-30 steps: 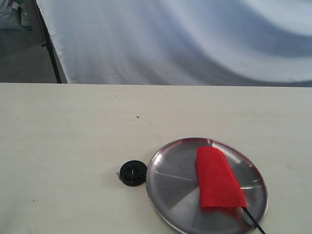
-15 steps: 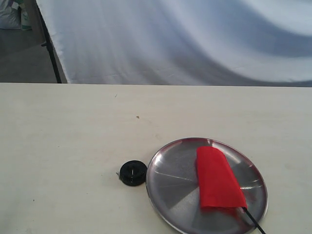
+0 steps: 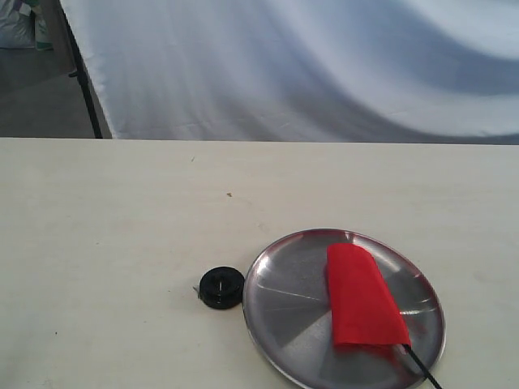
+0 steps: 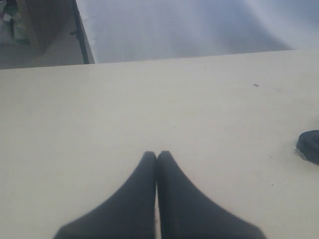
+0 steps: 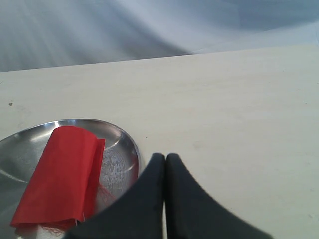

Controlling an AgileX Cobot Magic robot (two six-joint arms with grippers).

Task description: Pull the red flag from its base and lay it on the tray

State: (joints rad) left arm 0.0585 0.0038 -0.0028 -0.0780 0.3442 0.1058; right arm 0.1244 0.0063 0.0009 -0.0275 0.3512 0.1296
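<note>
Only exterior view shows base (image 3: 221,287) beside tray (image 3: 284,312).

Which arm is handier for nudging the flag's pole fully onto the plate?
Probably right: the right end effector sits beside the tray holding the red flag; the left end effector faces only the base.

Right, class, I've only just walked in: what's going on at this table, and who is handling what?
Nothing is being handled right now. The small red cloth flag lies flat on the round shiny steel tray, its thin black pole poking over the rim. The small round black base sits empty on the pale table, close beside the tray. The left gripper and the right gripper are both shut on nothing. The task looks done.
</note>
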